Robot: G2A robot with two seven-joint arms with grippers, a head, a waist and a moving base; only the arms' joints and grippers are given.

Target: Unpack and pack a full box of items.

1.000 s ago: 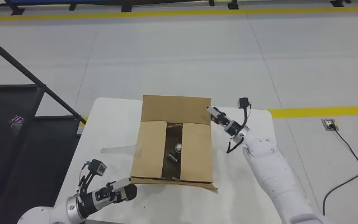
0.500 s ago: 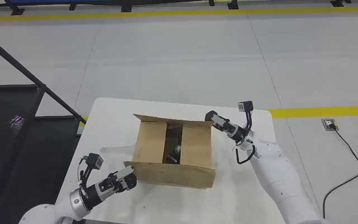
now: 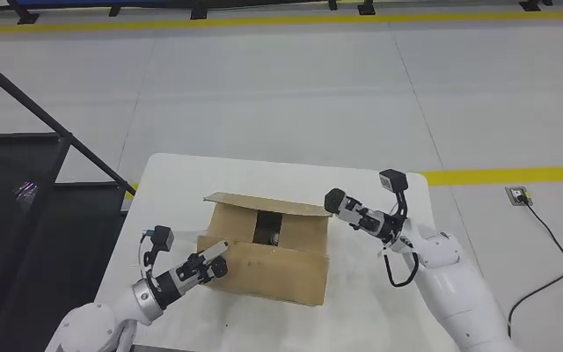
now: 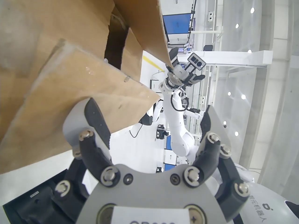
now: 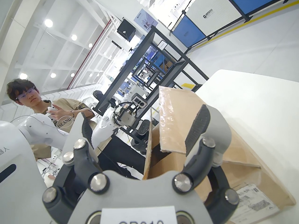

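Packing step, by my judgement: the cardboard box (image 3: 273, 264) sits flat in the middle of the table (image 3: 176, 180). The left gripper (image 3: 217, 259) and right gripper (image 3: 334, 201) are both spread against it. Next, fold its flaps shut, evenly.

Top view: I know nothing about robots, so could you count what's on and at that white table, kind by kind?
cardboard box: 1
grippers: 2, the left gripper and the right gripper, both open at the box
white table: 1
Total: 4
Whatever lies inside the box is too dark to count.

Two flaps (image 3: 303, 233) half cover the box (image 3: 273, 268), leaving a narrow gap
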